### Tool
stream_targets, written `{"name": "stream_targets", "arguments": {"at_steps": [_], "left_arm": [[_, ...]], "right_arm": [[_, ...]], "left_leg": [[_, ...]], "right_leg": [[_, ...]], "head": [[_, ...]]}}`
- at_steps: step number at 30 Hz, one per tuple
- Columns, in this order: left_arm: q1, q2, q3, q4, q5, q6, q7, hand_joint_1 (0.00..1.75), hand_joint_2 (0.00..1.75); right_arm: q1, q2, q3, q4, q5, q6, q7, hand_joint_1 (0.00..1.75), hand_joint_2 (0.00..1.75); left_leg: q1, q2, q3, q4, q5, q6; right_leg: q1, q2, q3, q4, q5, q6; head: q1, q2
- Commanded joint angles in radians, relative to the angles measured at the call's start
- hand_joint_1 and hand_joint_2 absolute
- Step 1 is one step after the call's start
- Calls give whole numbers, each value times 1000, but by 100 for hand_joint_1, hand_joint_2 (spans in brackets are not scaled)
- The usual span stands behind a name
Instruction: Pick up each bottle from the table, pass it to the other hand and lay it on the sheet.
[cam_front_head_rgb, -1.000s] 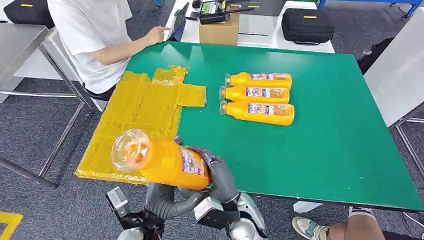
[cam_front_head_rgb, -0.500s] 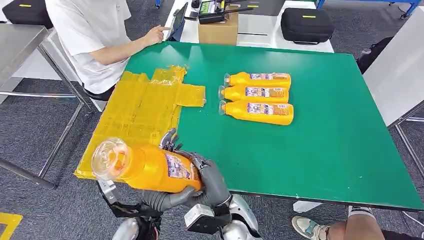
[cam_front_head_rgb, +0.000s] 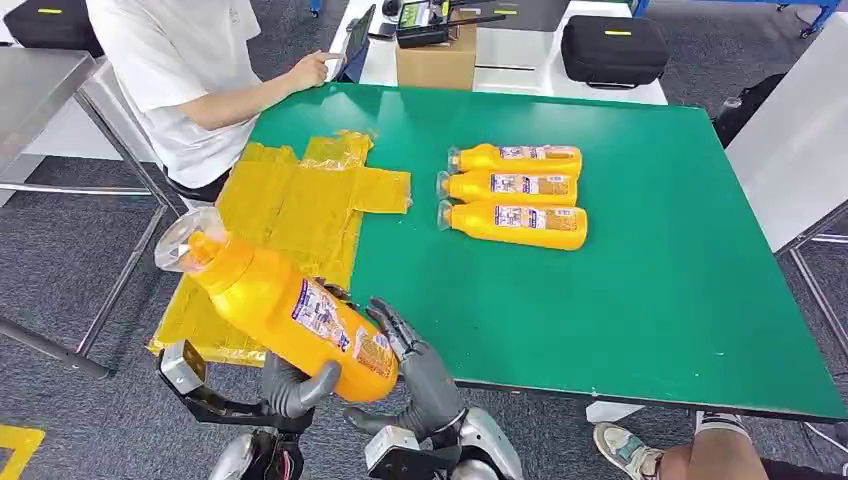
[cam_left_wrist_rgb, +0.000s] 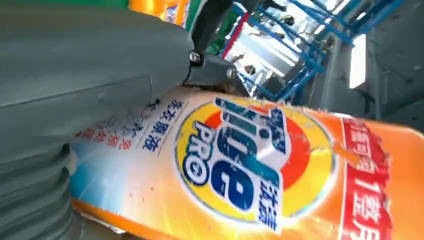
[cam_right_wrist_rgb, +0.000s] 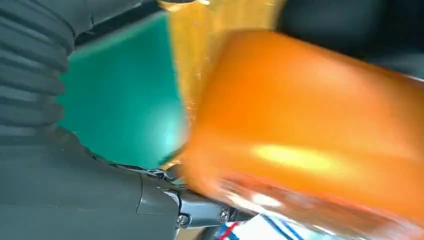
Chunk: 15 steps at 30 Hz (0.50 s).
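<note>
Item 1: held bottle (cam_front_head_rgb: 285, 308), one. It is carried above the near left corner of the worktop (cam_front_head_rgb: 640, 300), cap tilted up and out past the left edge. The left hand (cam_front_head_rgb: 290, 385) is closed about its lower body, fingers wrapped under it. The right hand (cam_front_head_rgb: 420, 365) lies against the bottle's base end with its fingers (cam_front_head_rgb: 392, 325) spread; whether it is gripping or merely touching cannot be told. The label is seen close in the left wrist view (cam_left_wrist_rgb: 240, 160); the right wrist view is blurred.

Item 2: sheet (cam_front_head_rgb: 290, 225), one, yellow, spread along the left edge from near the front toward the far left corner. No bottle is laid on it.

Item 3: bottles on the worktop (cam_front_head_rgb: 515, 187), three, lying side by side past the middle toward the far edge, caps pointing left, a short gap from the sheet.

Count: four bottles in all, one in hand, three waiting, none delivered.

Progress is judged early: the first bottle appears to be at the handover or just past it. Laying it down remains, then three full cycles.
</note>
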Motion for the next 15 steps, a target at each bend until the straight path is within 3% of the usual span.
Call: {"name": "stream_targets", "arguments": {"at_steps": [1, 10, 13, 15], "left_arm": [[-62, -31, 69, 37, -9, 42, 35, 175, 175], [-81, -39, 115, 53, -47, 108, 53, 175, 175], [-136, 14, 128, 86, -406, 399, -12, 175, 175], [-175, 61, 120, 115, -873, 707, -33, 175, 175]], "right_arm": [[96, -84, 21, -27, 21, -53, 38, 0, 0], [129, -116, 43, -79, 15, -115, 64, 0, 0], [148, -134, 55, -105, -12, -195, 76, 0, 0], [149, -143, 59, -139, -19, -246, 71, 0, 0]], "left_leg": [[0, -2, 3, -1, -1, -1], [1, 1, 5, -1, -2, -1], [1, -1, 4, -1, -1, -1], [1, -1, 6, -1, -2, -1]], "right_leg": [[0, -3, 4, -1, -1, -1], [1, 0, 6, -1, -2, -2], [1, -2, 5, -1, -1, -2], [1, -2, 8, -1, -2, -2]], "head": [[-1, 0], [0, 0], [0, 0], [0, 0]]}}
